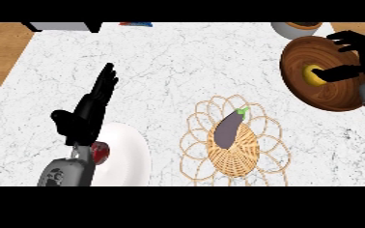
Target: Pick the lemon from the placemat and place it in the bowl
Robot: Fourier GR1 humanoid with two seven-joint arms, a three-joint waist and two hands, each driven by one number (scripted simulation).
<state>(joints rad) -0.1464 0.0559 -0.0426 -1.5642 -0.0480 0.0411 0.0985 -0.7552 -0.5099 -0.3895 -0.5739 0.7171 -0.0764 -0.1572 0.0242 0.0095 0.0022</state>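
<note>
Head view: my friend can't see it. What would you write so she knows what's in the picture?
The robot's right hand is over a wooden bowl with the lemon inside. An eggplant lies on a woven placemat at centre; the left hand rests open by a white plate.

I saw only part of the lemon [311, 74] in the bowl [314, 98]. My right hand [341, 73] lay across it and was itself cut off at the picture's right edge, like the bowl. My left forearm [68, 174] hid part of a red thing [102, 152] at the plate's [132, 160] rim. A blue-red scrap [135, 24] at the counter's [178, 67] far edge was too small to name.
</note>
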